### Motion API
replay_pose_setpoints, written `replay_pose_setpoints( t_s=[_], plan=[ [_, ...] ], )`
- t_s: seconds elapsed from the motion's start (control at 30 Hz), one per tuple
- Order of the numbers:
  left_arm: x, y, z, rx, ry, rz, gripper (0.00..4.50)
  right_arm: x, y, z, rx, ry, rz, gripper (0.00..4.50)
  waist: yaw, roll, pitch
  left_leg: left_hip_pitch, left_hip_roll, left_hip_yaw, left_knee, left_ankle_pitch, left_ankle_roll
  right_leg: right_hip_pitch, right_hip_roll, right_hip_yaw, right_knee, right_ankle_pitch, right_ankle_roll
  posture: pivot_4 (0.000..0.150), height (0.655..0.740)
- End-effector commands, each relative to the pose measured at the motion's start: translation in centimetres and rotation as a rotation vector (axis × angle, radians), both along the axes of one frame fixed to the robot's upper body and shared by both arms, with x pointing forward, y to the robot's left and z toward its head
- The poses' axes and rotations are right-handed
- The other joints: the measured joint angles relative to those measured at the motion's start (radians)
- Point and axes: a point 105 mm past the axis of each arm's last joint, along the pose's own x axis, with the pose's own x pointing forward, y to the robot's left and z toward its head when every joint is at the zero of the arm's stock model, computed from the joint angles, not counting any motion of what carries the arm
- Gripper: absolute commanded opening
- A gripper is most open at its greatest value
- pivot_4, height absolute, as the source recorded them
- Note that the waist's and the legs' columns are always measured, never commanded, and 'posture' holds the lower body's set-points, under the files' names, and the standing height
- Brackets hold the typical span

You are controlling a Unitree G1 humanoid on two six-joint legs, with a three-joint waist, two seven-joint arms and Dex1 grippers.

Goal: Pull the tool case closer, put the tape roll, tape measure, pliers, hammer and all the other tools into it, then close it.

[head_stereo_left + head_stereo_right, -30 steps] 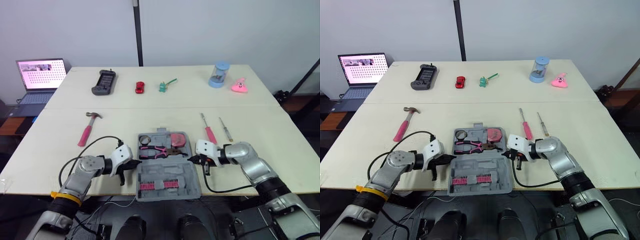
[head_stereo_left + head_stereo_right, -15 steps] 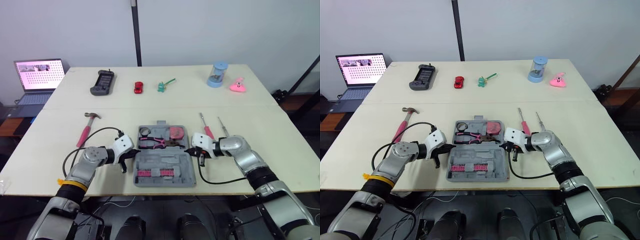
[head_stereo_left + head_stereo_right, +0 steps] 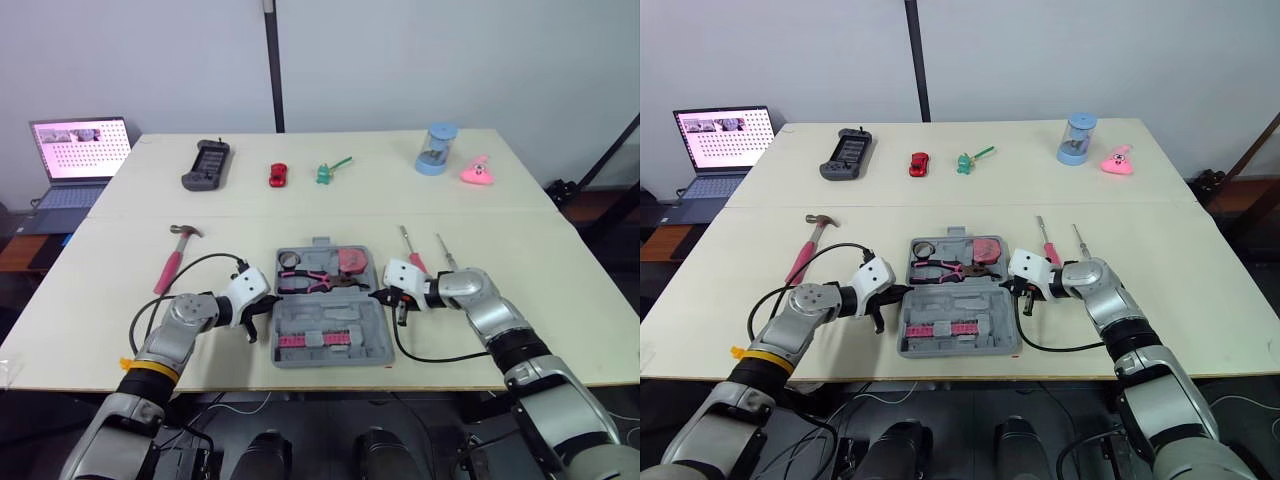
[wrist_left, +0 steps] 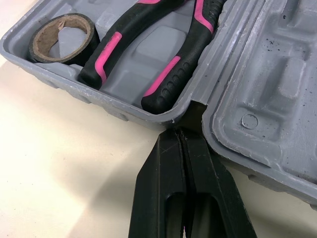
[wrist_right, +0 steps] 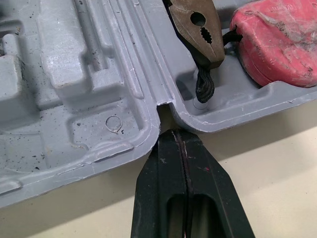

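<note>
The grey tool case (image 3: 372, 338) lies open near the table's front edge. Its far half holds a black tape roll (image 4: 59, 39), pink-handled pliers (image 3: 320, 282) and a red tape measure (image 5: 277, 39). The near half carries a row of pink bits. My left gripper (image 3: 262, 308) is shut, its tips at the case's left hinge notch. At the right hinge notch my right gripper (image 3: 380, 296) is shut too. A pink-handled hammer (image 3: 172, 260) lies on the table left of the case. Two screwdrivers (image 3: 412, 252) lie to its right.
Along the far side of the table sit a black handheld device (image 3: 207, 165), a red toy car (image 3: 278, 175), a green toy (image 3: 330, 172), a blue cylinder (image 3: 436, 150) and a pink toy (image 3: 477, 171). A laptop (image 3: 78, 150) stands off the far left corner.
The case has slid a little away from the front edge and its near half no longer hangs over it. Both shut grippers moved with it at the hinge.
</note>
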Motion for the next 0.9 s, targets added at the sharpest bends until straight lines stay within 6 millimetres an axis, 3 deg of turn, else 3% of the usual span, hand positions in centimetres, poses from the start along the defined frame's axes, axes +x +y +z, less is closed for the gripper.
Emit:
replay_pose_setpoints(
  t_s=[0.03, 0.47, 0.7, 0.9],
  plan=[
    [0.6, -1.6, 1.5, -0.025, -0.059, -0.049, 0.03, -0.3, 0.9, 0.1, 0.018, -0.013, 0.033, 0.00, 0.002, 0.000, 0.000, 0.000, 0.000, 0.000, 0.000, 0.000, 0.000, 0.000, 0.000, 0.000, 0.000, 0.000, 0.000, 0.150, 0.6741],
    [0.6, -2.0, 1.2, -0.026, -0.065, -0.061, 0.03, -0.3, -0.2, 0.0, 0.002, -0.009, 0.002, 0.00, 0.005, 0.000, 0.000, 0.000, 0.000, 0.000, 0.000, 0.000, 0.000, 0.000, 0.000, 0.000, 0.000, 0.000, 0.000, 0.150, 0.6741],
    [1.0, -3.2, 1.4, -0.041, -0.068, -0.081, 0.03, -0.5, -0.7, -0.2, -0.009, 0.001, -0.007, 0.00, 0.008, 0.000, 0.000, 0.000, -0.001, 0.000, 0.000, 0.000, 0.000, 0.001, -0.001, 0.000, 0.000, 0.000, 0.000, 0.150, 0.6741],
    [0.8, -2.8, 1.1, -0.029, -0.058, -0.088, 0.03, -0.9, -0.8, -0.6, -0.015, 0.015, -0.007, 0.00, 0.007, 0.000, 0.000, 0.000, -0.001, 0.000, 0.001, 0.000, 0.000, 0.001, -0.001, 0.000, 0.000, 0.000, 0.000, 0.150, 0.6741]
  ],
)
